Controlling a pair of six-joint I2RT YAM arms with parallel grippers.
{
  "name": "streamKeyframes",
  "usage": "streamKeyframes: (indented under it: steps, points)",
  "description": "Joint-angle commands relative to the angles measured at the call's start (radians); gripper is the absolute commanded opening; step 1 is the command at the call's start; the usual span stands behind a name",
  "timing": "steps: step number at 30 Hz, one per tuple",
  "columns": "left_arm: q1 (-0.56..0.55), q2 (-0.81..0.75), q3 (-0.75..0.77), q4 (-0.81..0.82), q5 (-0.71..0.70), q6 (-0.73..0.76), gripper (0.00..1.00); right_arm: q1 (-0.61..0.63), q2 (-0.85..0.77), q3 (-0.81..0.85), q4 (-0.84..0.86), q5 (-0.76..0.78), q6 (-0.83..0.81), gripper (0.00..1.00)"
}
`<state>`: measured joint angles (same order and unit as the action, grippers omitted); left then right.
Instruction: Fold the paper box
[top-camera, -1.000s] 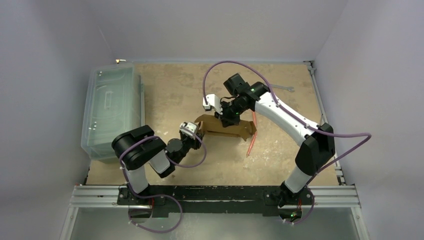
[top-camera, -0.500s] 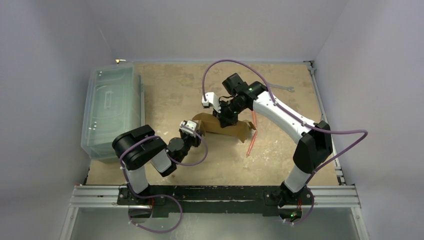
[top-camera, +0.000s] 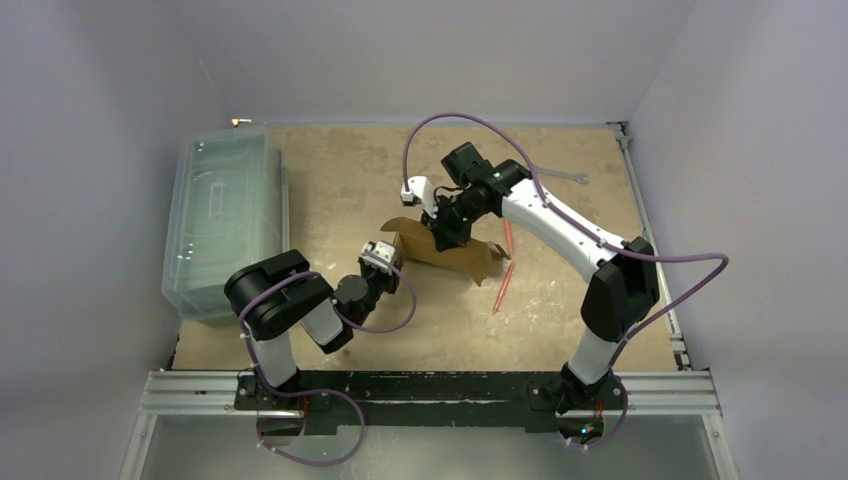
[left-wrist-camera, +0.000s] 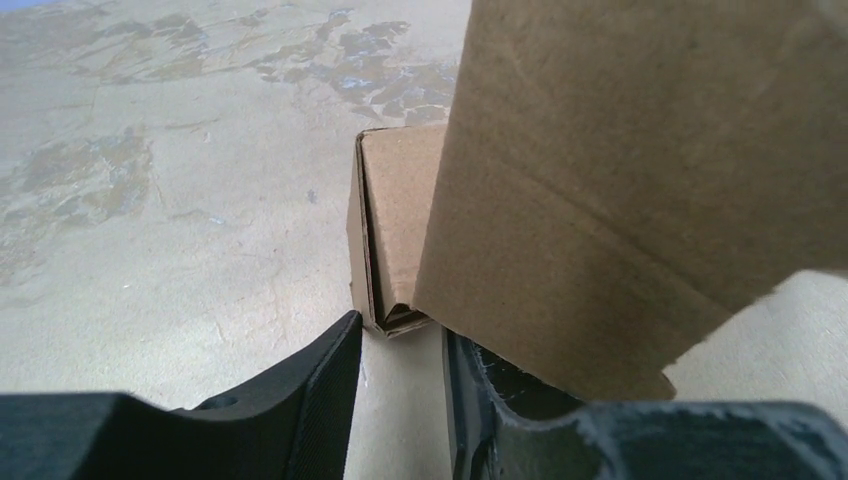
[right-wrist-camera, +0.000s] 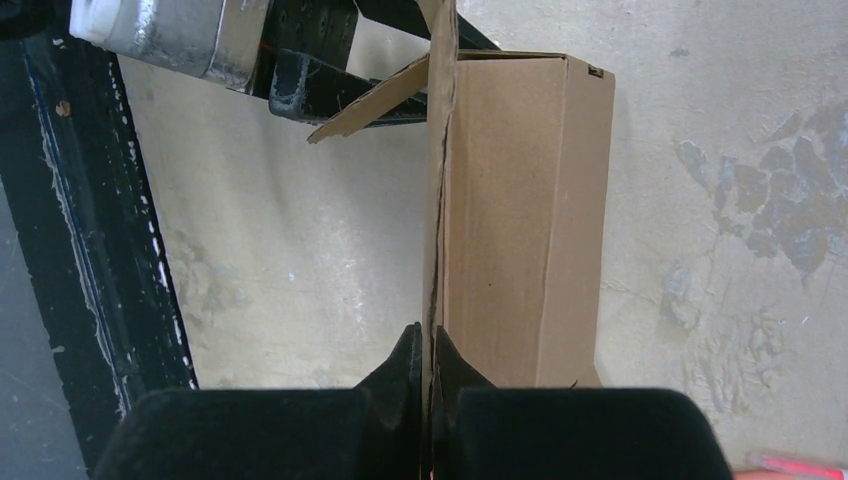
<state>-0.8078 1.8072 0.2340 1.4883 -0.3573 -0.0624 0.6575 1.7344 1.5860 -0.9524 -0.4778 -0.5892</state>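
While right end effector (right-wrist-camera: 427, 336) pinches paper box (right-wrist-camera: 520, 200), left end effector (left-wrist-camera: 400, 332) spread; mottled tabletop (top-camera: 340, 180), grey walls (top-camera: 450, 50).

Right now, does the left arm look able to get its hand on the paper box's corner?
Likely yes: the left hand sits open just short of the paper box, its folded corner facing the gap, with nothing between. A flap overhangs one finger.

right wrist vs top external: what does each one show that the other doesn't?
Right wrist only: the right gripper pinched shut on the thin edge of an upright panel of the paper box. Top external only: the clear plastic bin off to the left, and both arms whole. Both: the box, with the left gripper close to one end.
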Motion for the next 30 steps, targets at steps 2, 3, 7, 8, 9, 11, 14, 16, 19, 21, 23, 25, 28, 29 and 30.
streamKeyframes:
  steps: [2,3,7,8,9,11,14,16,19,21,23,25,28,29,30]
  points:
    - [-0.008,-0.032,0.010,0.292,-0.051,0.002,0.30,-0.001,0.015,0.041,0.022,-0.010,0.036,0.00]
    - [-0.008,-0.037,0.010,0.291,-0.051,0.001,0.28,-0.001,0.017,0.042,0.021,-0.011,0.038,0.00]
    - [-0.008,-0.051,-0.001,0.291,-0.054,-0.008,0.28,-0.003,0.020,0.049,0.026,-0.012,0.052,0.00]
    - [-0.008,-0.052,-0.003,0.291,-0.053,-0.009,0.31,-0.004,0.019,0.050,0.027,-0.010,0.056,0.00]
    - [-0.008,-0.051,-0.003,0.291,-0.052,-0.010,0.34,-0.006,0.017,0.050,0.030,-0.007,0.060,0.00]
    - [-0.008,-0.049,-0.007,0.291,-0.051,-0.003,0.39,-0.010,0.011,0.051,0.032,-0.003,0.066,0.00]
    - [-0.008,-0.048,-0.006,0.291,-0.047,0.016,0.43,-0.012,0.002,0.055,0.033,-0.004,0.075,0.00]
    - [-0.007,-0.046,0.001,0.291,-0.039,0.030,0.45,-0.015,-0.001,0.058,0.028,-0.008,0.080,0.00]
    - [-0.006,-0.050,0.016,0.291,-0.037,0.046,0.45,-0.018,0.000,0.067,0.022,-0.021,0.084,0.00]
    - [-0.006,-0.056,0.022,0.291,-0.041,0.057,0.43,-0.021,0.004,0.073,0.017,-0.036,0.089,0.00]
    - [-0.003,-0.064,0.025,0.291,-0.046,0.058,0.43,-0.024,0.011,0.081,0.009,-0.053,0.096,0.00]
    - [-0.001,-0.072,0.027,0.291,-0.041,0.058,0.42,-0.028,0.020,0.094,-0.003,-0.073,0.098,0.00]
    - [0.002,-0.091,0.020,0.291,-0.035,0.086,0.42,-0.032,0.032,0.112,-0.022,-0.103,0.101,0.00]
    - [0.001,-0.102,0.015,0.291,-0.035,0.085,0.42,-0.034,0.035,0.119,-0.028,-0.118,0.103,0.00]
    - [0.002,-0.111,0.008,0.291,-0.035,0.082,0.41,-0.034,0.038,0.126,-0.035,-0.134,0.106,0.00]
